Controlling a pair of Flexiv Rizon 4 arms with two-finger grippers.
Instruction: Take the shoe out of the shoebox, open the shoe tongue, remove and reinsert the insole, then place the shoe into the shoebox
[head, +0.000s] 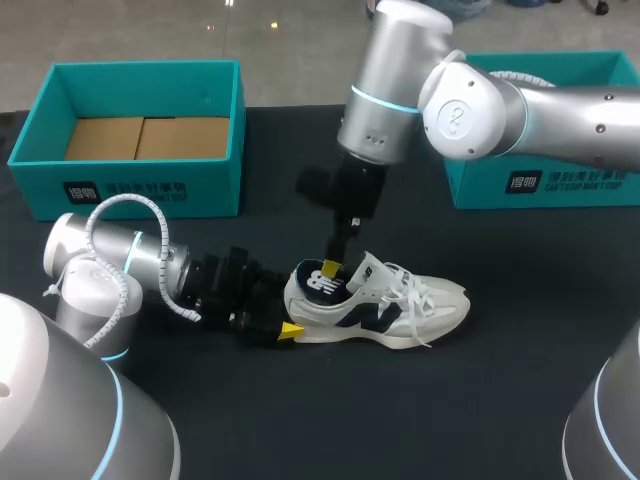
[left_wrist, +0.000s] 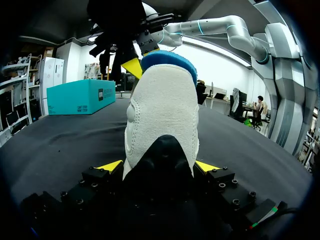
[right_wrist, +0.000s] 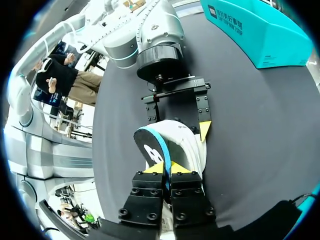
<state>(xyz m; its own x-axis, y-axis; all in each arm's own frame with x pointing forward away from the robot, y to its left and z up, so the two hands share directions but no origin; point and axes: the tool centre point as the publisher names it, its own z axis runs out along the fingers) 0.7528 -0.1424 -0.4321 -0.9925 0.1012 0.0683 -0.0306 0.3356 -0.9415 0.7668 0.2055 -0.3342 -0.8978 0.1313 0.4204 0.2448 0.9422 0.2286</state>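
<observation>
A white shoe (head: 385, 305) with navy panels is lying upright on the black counter (head: 500, 400), lower middle of the frame, toe pointing right. The left gripper (left_wrist: 159, 167) jaws are clamping its heel from both sides. The right gripper (right_wrist: 166, 167), hanging above, is pinching the blue-edged insole (right_wrist: 152, 147) sticking up out of the shoe. An open teal shoebox (head: 150, 185) is sitting upper left and a second shoebox (head: 560, 180) upper right, both bearing black print

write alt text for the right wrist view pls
The right gripper, jaws shut, pinches a blue-edged insole standing up out of a white shoe on the black table. Ahead, the left gripper has its jaws on either side of the shoe's heel, and a teal shoebox sits beyond.
</observation>
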